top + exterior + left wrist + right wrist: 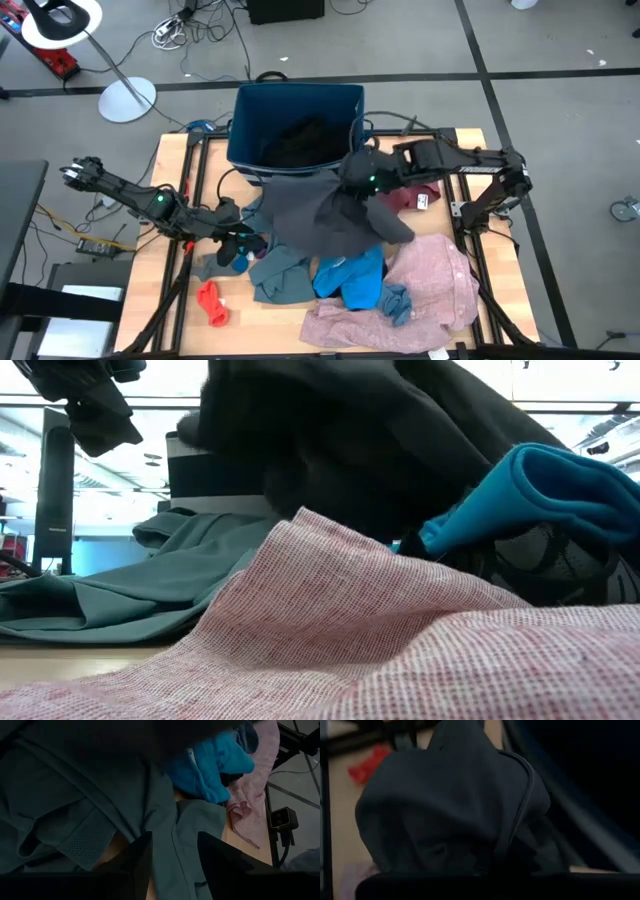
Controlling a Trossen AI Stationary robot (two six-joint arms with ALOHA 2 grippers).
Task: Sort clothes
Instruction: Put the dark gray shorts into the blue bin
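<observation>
High view: the right gripper (pixel 352 180), jaws closed on the dark grey garment (pixel 320 215), hangs it at the bin's (pixel 243 125) 6 o'clock edge, hiding clothes beneath. At 9 o'clock the left gripper (pixel 240 243), jaws part open and empty, hovers over the teal-grey garment (pixel 285 275), partly buried.

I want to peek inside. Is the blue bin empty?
Not empty. The high view shows a black garment lying inside the bin, while a dark grey garment hangs from the right gripper in front of it.

Coarse-woven pink shirt (pixel 400 630), matt wooden table (pixel 170 165)
</observation>
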